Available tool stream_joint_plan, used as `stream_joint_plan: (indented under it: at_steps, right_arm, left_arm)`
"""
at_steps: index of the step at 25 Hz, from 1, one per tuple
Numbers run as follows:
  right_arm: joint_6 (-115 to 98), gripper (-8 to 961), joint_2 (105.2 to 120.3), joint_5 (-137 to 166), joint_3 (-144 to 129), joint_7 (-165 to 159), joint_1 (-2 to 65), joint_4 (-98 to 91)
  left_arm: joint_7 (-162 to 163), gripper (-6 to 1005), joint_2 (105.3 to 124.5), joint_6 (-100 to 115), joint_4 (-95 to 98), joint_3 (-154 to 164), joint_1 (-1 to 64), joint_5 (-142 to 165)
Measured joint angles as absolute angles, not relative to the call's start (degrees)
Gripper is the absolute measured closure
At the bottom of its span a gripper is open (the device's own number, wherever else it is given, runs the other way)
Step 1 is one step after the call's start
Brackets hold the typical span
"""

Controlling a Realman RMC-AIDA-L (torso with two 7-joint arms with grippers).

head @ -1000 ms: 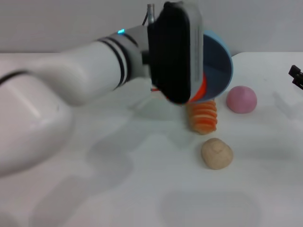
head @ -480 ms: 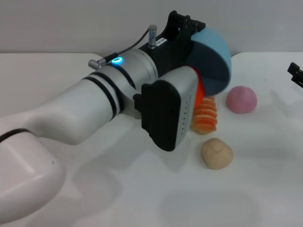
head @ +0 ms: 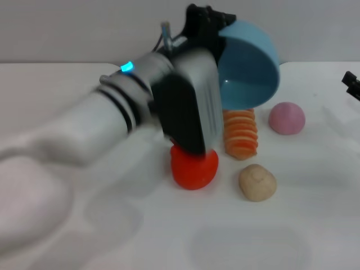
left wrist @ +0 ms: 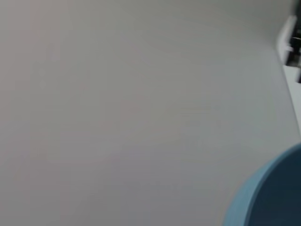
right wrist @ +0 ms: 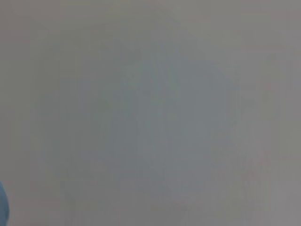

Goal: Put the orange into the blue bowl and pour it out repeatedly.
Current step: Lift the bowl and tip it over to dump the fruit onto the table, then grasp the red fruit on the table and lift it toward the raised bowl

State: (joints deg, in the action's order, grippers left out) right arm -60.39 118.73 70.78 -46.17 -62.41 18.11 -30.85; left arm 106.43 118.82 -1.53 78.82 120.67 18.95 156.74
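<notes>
White tabletop fills the scene below a grey wall. Over it, the left gripper is clamped on the rim of the blue bowl, held aloft and tipped on its side. At six o'clock from the wrist, the orange lies on the table. A striped roll lies at two o'clock from the orange, a pink dome further right, a beige ball at three o'clock. At the far right edge, the right gripper barely shows; I cannot tell its state.

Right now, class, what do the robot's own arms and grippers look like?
The left arm is glossy white with black bands, a glowing cyan light and a black-and-grey wrist block. The left gripper is black, with a thin cable beside it. Of the right gripper only a black tip shows at the edge.
</notes>
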Motion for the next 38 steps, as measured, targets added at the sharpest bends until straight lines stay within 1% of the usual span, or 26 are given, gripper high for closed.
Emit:
stream_joint_plan:
  at_steps: [4, 6, 8, 9, 11, 12, 13, 16, 18, 20, 24, 31, 38]
  right_arm:
    - [-61.1, 212, 117.77, 74.1, -46.7, -74.9, 17.3, -34.4]
    - [-62.2, 212, 117.3, 78.7, -46.5, -81.9, 16.7, -38.3]
    - [-63.5, 212, 117.09, 84.8, -46.3, -89.1, 16.2, -43.2]
    - [-64.6, 212, 117.01, 91.1, -46.2, -95.8, 16.2, -47.5]
    - [-65.8, 212, 116.85, 95.0, -46.2, -99.1, 16.5, -49.5]
    - [-69.3, 212, 116.22, 102.2, -46.2, -105.1, 17.9, -52.0]
    - [-69.3, 212, 116.22, 102.2, -46.2, -105.1, 17.9, -52.0]
    - [-77.7, 212, 114.66, 109.8, -46.5, -110.0, 21.5, -52.1]
    - [-83.1, 212, 114.01, 113.5, -46.8, -111.4, 24.3, -51.1]
    - [-86.9, 212, 114.3, 116.0, -46.9, -111.9, 26.3, -50.6]
    - [-89.3, 212, 116.4, 116.9, -47.0, -112.6, 28.7, -51.1]
    - [-79.5, 212, 118.34, 120.5, -48.6, -114.0, 35.8, -40.6]
    - [-70.7, 212, 118.9, 117.6, -54.9, -111.5, 41.5, -30.6]
  left_arm:
    - [118.7, 999, 118.67, 18.0, 81.4, 110.8, 24.8, 148.1]
    - [128.1, 999, 118.34, 29.3, 79.1, 103.9, 30.5, 147.3]
    - [134.0, 999, 118.31, 36.6, 76.0, 99.6, 34.7, 147.4]
    - [138.5, 1000, 118.27, 42.4, 72.0, 95.1, 38.7, 147.2]
    - [142.1, 1000, 118.29, 46.5, 68.5, 91.3, 42.2, 147.0]
    - [143.4, 1000, 118.3, 48.6, 66.8, 89.2, 44.1, 146.9]
    - [143.4, 1000, 118.3, 48.6, 66.8, 89.2, 44.1, 146.9]
    - [144.8, 1000, 118.19, 54.9, 62.3, 82.4, 49.5, 147.2]
    - [144.6, 1000, 118.11, 57.4, 60.3, 77.1, 52.3, 147.4]
    - [144.5, 1000, 118.14, 57.5, 60.0, 75.4, 52.8, 147.1]
    - [144.5, 1000, 118.2, 57.0, 59.4, 75.5, 52.9, 147.1]
    - [144.9, 1000, 118.31, 54.7, 58.3, 77.4, 51.7, 147.0]
    - [145.9, 1000, 118.34, 55.3, 58.2, 77.5, 51.5, 147.1]
